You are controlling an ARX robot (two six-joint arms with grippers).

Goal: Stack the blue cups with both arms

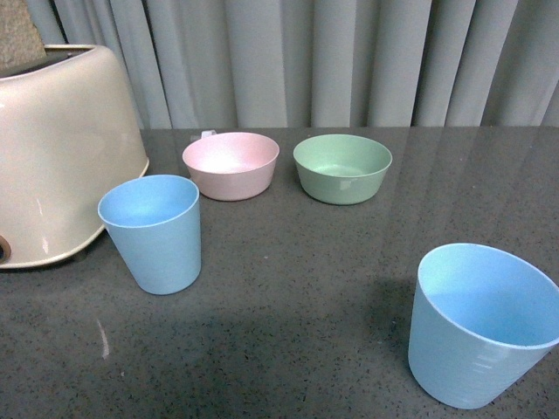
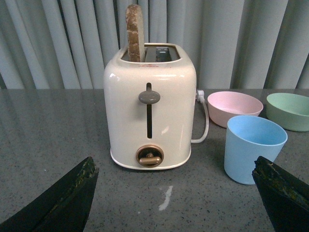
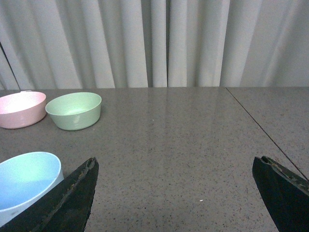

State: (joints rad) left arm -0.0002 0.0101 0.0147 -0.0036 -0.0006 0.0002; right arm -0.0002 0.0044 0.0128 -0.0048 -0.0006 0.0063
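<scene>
Two light blue cups stand upright on the dark grey table. One cup (image 1: pixel 155 230) is at the left, beside the toaster; it also shows in the left wrist view (image 2: pixel 252 148). The other cup (image 1: pixel 479 323) is at the near right; part of it shows in the right wrist view (image 3: pixel 26 182). Neither arm shows in the front view. My left gripper (image 2: pixel 176 193) is open and empty, with the left cup just beyond one finger. My right gripper (image 3: pixel 176 193) is open and empty, with the right cup beside one finger.
A cream toaster (image 1: pixel 61 148) stands at the far left, with a slice of bread (image 2: pixel 135 33) in its slot. A pink bowl (image 1: pixel 231 163) and a green bowl (image 1: pixel 342 167) sit at the back. Grey curtains hang behind the table. A seam (image 3: pixel 263 128) crosses the table at the right.
</scene>
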